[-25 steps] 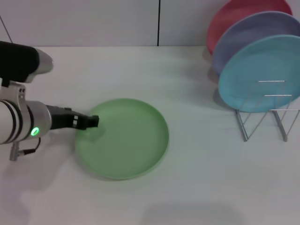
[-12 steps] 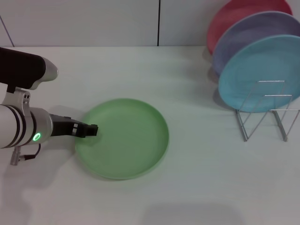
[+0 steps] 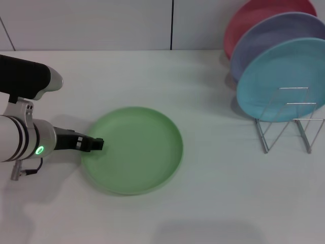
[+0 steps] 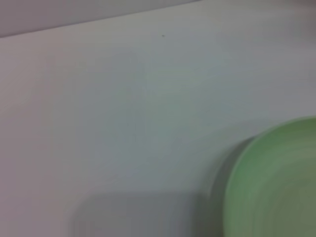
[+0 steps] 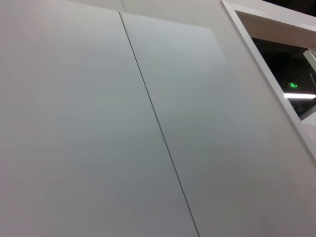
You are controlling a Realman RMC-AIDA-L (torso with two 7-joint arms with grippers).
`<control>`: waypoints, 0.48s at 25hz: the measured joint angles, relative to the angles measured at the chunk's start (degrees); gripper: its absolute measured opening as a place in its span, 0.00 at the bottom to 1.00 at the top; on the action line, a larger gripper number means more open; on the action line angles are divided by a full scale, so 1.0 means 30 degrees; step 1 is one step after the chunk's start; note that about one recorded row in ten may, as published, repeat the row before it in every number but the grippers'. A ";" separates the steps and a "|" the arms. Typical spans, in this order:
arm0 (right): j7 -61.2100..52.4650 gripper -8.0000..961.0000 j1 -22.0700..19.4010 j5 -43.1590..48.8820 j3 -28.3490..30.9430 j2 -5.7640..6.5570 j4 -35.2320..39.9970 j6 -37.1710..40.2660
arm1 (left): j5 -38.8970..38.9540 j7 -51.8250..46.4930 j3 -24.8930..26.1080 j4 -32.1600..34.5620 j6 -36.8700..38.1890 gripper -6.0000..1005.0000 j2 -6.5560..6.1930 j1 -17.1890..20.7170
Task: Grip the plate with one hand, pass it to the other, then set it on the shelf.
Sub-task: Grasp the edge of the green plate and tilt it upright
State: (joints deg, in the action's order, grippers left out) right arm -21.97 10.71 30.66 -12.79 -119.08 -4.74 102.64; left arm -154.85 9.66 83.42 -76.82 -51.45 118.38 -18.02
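Light green plate lies flat on white surface, well apart from wire rack w/ 3 plates. Left claw sits at plate's rim, side farthest from rack; can't tell if it's spread or pinching. Plate looks stiff, light, smooth, likely slippery: best gripped at the low rim.

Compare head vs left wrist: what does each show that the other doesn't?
Head only: the left gripper at the green plate's left rim, and the rack at far right holding turquoise, lavender and red plates. Left wrist only: nothing extra, just a close look at the table by the rim. Both: the green plate and the white table.
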 joint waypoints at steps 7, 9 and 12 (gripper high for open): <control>0.0001 0.84 -0.0029 0.0179 -0.0015 0.0000 -0.0001 0.0001 | -0.0356 -0.0015 0.0041 0.0150 0.0156 0.76 0.0000 -0.0059; 0.0000 0.84 -0.0029 0.0183 -0.0014 0.0001 0.0000 0.0002 | -0.0358 -0.0070 0.0055 0.0200 0.0157 0.76 -0.0008 -0.0086; 0.0000 0.84 -0.0026 0.0183 -0.0015 0.0001 -0.0001 0.0004 | -0.0359 -0.0132 0.0120 0.0245 0.0032 0.76 -0.0030 -0.0144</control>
State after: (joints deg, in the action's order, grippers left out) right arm -21.97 10.63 31.21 -12.83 -119.08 -4.75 102.65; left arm -155.93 9.27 83.78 -76.09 -51.35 118.29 -18.45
